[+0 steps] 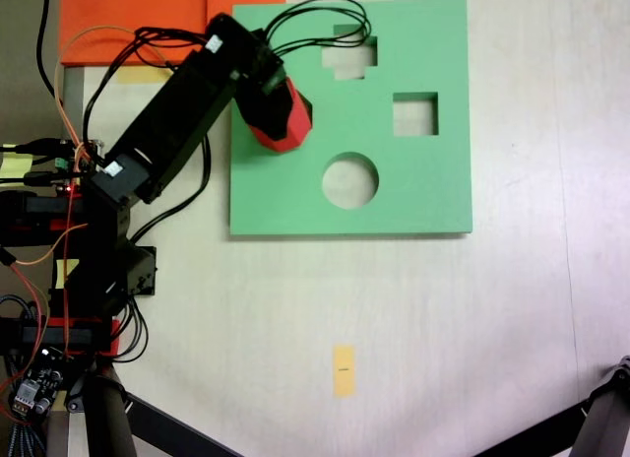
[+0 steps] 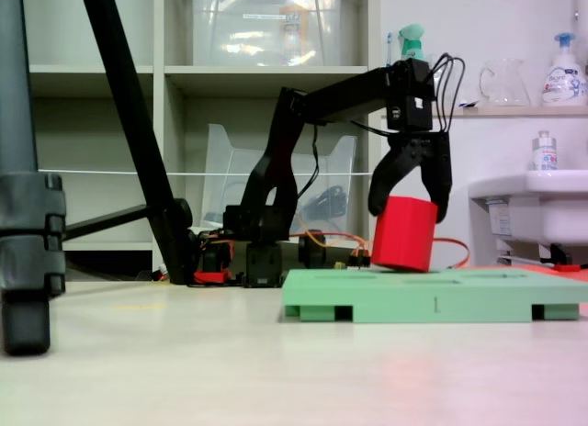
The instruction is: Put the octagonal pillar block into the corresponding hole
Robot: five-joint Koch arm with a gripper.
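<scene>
While your gripper (image 2: 410, 206) pinches the octagonal pillar block (image 2: 403, 233), tilted over the green board's (image 1: 423, 196) left part, you are at insertion: level it, then lower it into the hole beneath.

Pale table (image 1: 472, 319) (green foam board (image 1: 433, 196) atop)

The green foam board (image 1: 394, 196) fills the upper centre of a fixed view; the gripper (image 1: 279, 104) reaches in from the left over its left part, around the red octagonal pillar block (image 1: 285, 132); round cutout (image 1: 350, 179) lower centre, square cutout (image 1: 414, 113) right of the block.
</scene>
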